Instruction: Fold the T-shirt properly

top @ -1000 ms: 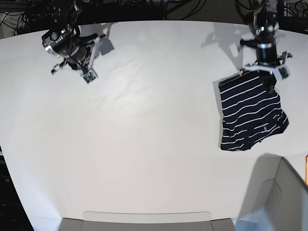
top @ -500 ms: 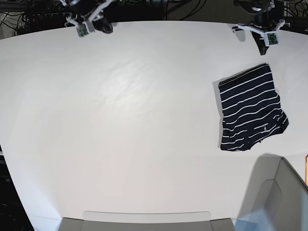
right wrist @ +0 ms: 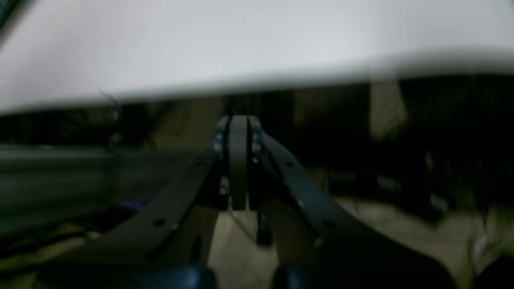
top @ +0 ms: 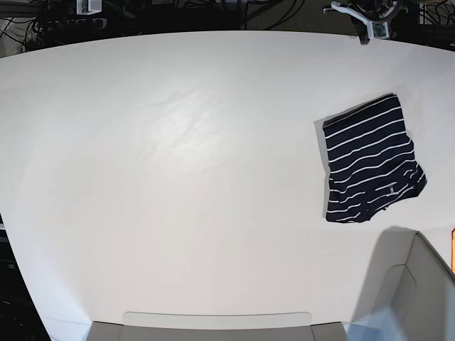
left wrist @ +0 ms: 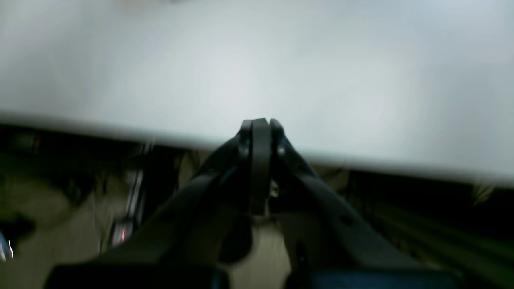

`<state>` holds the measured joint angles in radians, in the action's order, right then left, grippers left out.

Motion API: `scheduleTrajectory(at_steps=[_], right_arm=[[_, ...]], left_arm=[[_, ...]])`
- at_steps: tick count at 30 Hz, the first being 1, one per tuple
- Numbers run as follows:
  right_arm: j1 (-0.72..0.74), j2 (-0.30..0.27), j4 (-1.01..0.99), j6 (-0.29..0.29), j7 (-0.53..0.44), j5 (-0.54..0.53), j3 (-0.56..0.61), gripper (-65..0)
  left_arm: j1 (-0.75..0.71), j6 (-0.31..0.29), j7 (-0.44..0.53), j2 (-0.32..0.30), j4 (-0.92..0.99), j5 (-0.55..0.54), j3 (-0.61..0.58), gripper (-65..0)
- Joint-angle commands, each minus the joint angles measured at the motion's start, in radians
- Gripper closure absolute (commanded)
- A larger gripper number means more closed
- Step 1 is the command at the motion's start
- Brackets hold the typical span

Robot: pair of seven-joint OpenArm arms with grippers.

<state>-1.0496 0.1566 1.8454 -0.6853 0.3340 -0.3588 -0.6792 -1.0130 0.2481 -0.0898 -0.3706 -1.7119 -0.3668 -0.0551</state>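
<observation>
White and smooth, the table point(top: 178, 177) fills nearly the whole base view, with its far edge curving along the top and most of its surface bare, so much open room lies to the side of the T-shirt point(top: 371, 162), which rests folded into a compact dark bundle with thin white stripes near the table's right edge in that view, touched by neither arm. A small pale tag shows on the shirt's lower part, but it is too small to read. The left gripper point(left wrist: 260, 122) and the right gripper point(right wrist: 238, 119) each show their jaws pressed together on nothing, both at the far table edge, well apart from the shirt.
</observation>
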Motion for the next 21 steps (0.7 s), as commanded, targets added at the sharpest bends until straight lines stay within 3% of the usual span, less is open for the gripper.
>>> scheduleTrajectory(at_steps=[1, 4, 7, 11, 18, 21], right_arm=[[-0.002, 0.0, -0.025, -0.013, -0.052, 0.013, -0.003, 0.0], [0.018, 0.0, -0.174, -0.013, -0.175, 0.091, -0.003, 0.0], [0.061, 0.0, -0.344, -0.013, -0.286, 0.119, -0.024, 0.0], [0.164, -0.018, -0.519, -0.013, -0.322, 0.232, -0.083, 0.0], [0.441, -0.048, -0.89, -0.013, -0.464, 0.579, -0.305, 0.0], [0.547, -0.082, -1.045, -0.013, -0.546, 0.755, -0.442, 0.0]], left_arm=[[-0.022, 0.001, 0.017, 0.037, 0.037, 0.007, 0.007, 0.0], [-0.022, -0.002, 0.091, 0.092, 0.16, 0.009, 0.001, 0.0], [-0.022, -0.002, 0.255, 0.12, 0.315, 0.009, -0.044, 0.0], [0.058, 0.0, 0.351, 0.126, 0.525, 0.009, -0.119, 0.0], [0.382, 0.0, 0.384, 0.175, 1.093, 0.002, -0.216, 0.0], [0.52, -0.002, 0.511, 0.219, 1.377, 0.002, -0.22, 0.0]])
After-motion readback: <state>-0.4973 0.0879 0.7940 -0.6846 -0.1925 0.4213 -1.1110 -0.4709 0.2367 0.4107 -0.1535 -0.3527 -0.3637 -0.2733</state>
